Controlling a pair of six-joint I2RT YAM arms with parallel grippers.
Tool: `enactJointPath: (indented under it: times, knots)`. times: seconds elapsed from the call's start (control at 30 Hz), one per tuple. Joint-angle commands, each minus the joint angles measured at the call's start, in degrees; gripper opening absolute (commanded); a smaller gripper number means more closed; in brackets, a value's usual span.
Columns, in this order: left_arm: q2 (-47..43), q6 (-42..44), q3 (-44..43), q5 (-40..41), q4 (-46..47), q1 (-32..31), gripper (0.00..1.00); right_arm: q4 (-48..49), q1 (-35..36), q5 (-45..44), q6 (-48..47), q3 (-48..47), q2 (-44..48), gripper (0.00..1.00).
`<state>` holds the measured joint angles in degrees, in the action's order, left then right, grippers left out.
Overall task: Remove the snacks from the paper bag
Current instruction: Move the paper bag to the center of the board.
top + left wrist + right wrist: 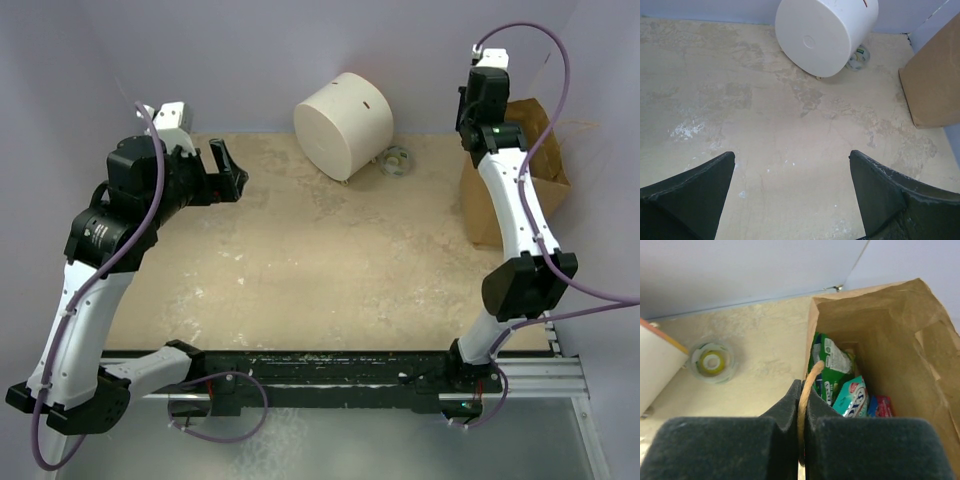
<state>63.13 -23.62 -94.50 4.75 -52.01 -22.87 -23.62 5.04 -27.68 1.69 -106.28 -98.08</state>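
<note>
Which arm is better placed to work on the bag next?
Right, most likely. The right gripper is shut on the handle of the paper bag, just above the snacks inside. The left gripper hangs open, well away from the bag.

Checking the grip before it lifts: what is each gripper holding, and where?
Right gripper pinches the paper bag by its thin handle; left gripper holds nothing.

Print on the snacks (832,365) is too blurred to read.
</note>
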Motion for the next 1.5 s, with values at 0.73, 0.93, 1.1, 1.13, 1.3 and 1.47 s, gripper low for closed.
enactJointPath:
  times: [0.73, 0.93, 1.1, 1.13, 1.3, 1.47]
  knots:
    - [-5.7, -2.9, -2.5, -2.0, -2.9, 0.5, 0.99, -20.1, 18.1, 19.2, 13.2, -3.3, 14.3, 0.0]
    - [-6.7, -5.1, -2.7, -3.0, -4.4, 0.4, 0.99, -20.8, 29.3, 18.7, 18.5, -3.7, 12.6, 0.0]
    - [-7.8, -6.8, -3.0, -3.2, -6.8, 0.4, 0.99, -18.3, 38.6, 17.3, 23.4, -4.7, 9.7, 0.0]
    - [-8.0, -7.1, -3.1, -3.1, -7.3, 0.4, 0.99, -17.5, 40.4, 17.2, 24.1, -5.3, 8.7, 0.0]
    - [-9.3, -8.8, -3.1, -2.4, -8.9, 0.4, 0.99, -15.7, 47.8, 16.7, 25.1, -11.8, 2.0, 0.0]
    - [-11.1, -10.8, -2.5, -1.3, -10.8, 0.4, 0.99, -13.0, 50.4, 20.1, 25.9, -15.8, -2.8, 0.0]
